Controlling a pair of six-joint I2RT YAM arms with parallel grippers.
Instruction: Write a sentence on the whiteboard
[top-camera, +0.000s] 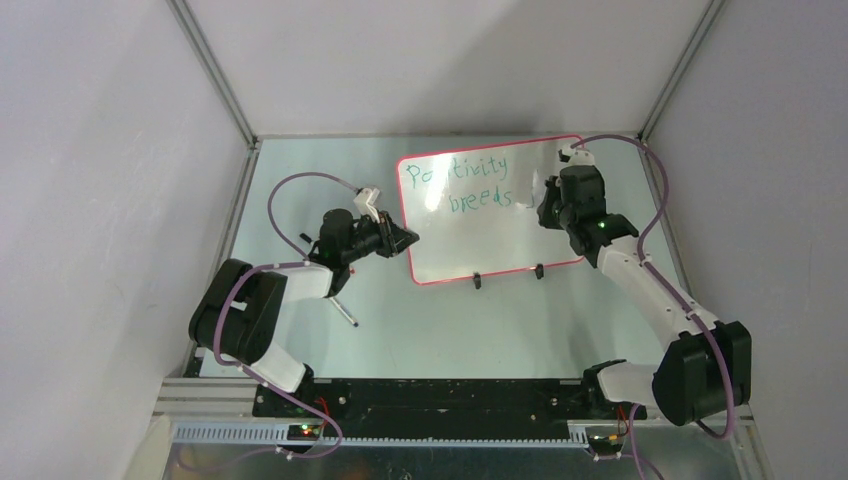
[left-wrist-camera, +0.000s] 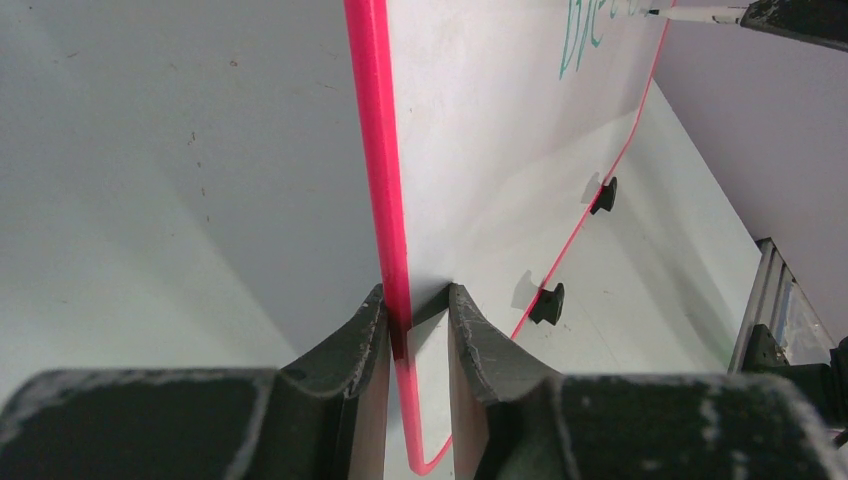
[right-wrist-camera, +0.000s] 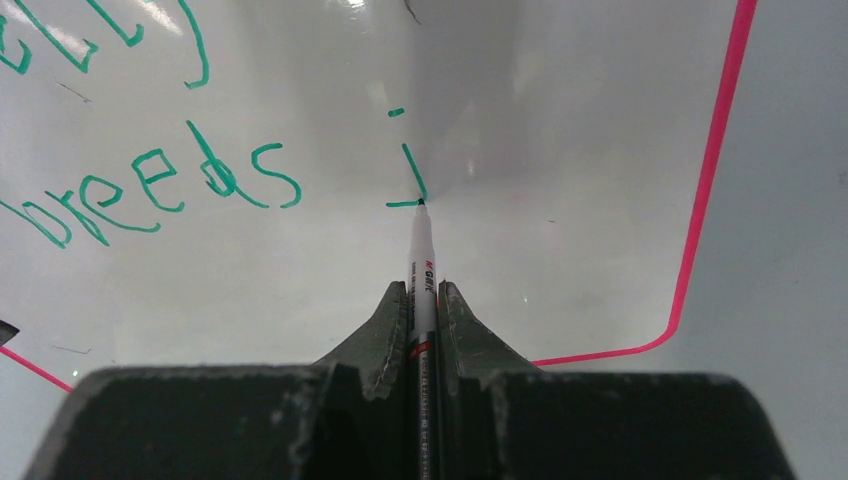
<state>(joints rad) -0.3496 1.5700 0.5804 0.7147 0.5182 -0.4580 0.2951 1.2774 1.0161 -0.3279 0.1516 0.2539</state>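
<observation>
top external: whiteboard (top-camera: 480, 240) stands on the worktop (top-camera: 300, 180), toward the back and right of centre, with its writing face toward the arms.
support: two black feet (top-camera: 477, 281) on the lower edge, both resting on the worktop.
sentence (top-camera: 470, 180): green marker, two lines, "Positivity" above "breeds". Glare washes out part of the first word in this view.
newest stroke (right-wrist-camera: 412, 180): just right of "breeds". A dot sits over a short downstroke hooked left at the bottom, reading like a "j".
left end effector (top-camera: 405, 240): closed on the whiteboard's left edge, near the lower left corner. In the left wrist view the jaws sit either side of the red-pink rim (left-wrist-camera: 375, 150), pinching it.
right end effector (top-camera: 548, 205): in front of the board's right part, level with the second line. It is clamped on a marker (right-wrist-camera: 421, 260), whose white barrel sits between the jaws and points straight ahead.
marker tip: touching the board face at the bottom of the hook.
right wrist view: the rim runs down well to the right of the tip and curves round the bottom right corner.
other: thin white rod (top-camera: 345, 312) lying flat on the worktop beside the left arm, apart from the board. Can't tell what it is.
</observation>
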